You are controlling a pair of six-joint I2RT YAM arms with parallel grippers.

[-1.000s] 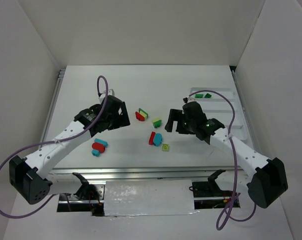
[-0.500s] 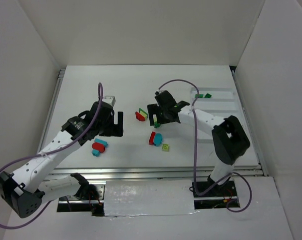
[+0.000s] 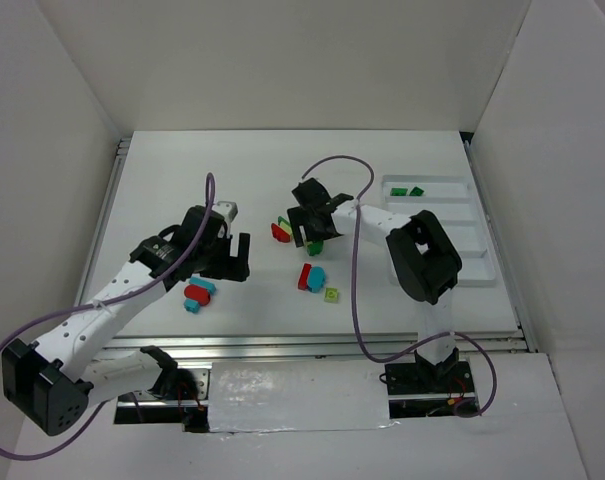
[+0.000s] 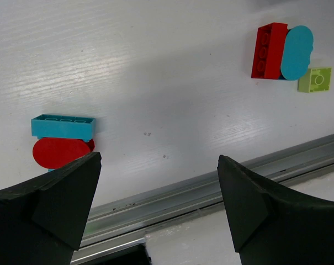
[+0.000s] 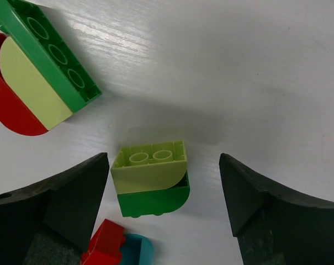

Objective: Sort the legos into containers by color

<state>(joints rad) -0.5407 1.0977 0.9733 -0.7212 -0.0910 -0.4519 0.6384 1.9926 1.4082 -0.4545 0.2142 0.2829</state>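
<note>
Two dark green bricks (image 3: 407,190) lie in the white tray's (image 3: 472,255) far compartment; the rest lie loose on the bench (image 3: 182,180). The right claw (image 5: 162,165), wide, straddles a yellow-green and green brick pair (image 5: 152,185). The left claw (image 4: 158,165) is wide and empty.

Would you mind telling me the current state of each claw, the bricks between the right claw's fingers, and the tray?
Left claw: open, holding nothing.
Right claw: open, straddling the lime-and-green brick pair, not touching it.
Lime-and-green brick pair: lying on the table, unsorted.
Tray: two green bricks in its far compartment.
</note>
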